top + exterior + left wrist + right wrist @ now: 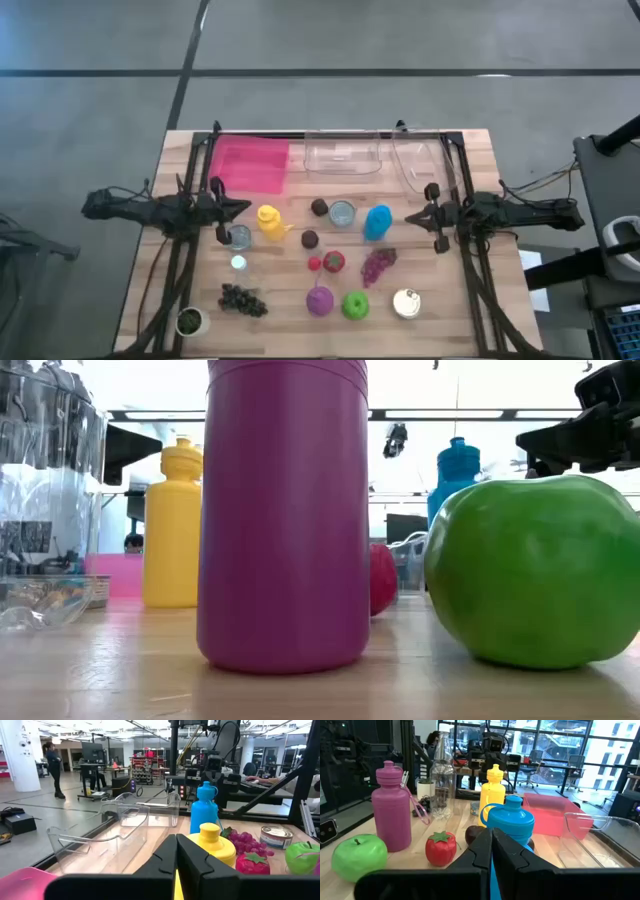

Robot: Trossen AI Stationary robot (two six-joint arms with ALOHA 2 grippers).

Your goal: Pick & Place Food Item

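Food items lie on the wooden table: a red strawberry, purple grapes, dark grapes, a green apple, two dark plums and a tin can. Among them stand a yellow bottle, a blue bottle and a purple bottle. My left gripper hovers shut just left of the yellow bottle. My right gripper hovers shut just right of the blue bottle. Neither holds anything.
A pink tray sits at the far left, with two clear plastic bins beside it along the far edge. A clear bottle, a small tin and a little potted plant also stand on the table.
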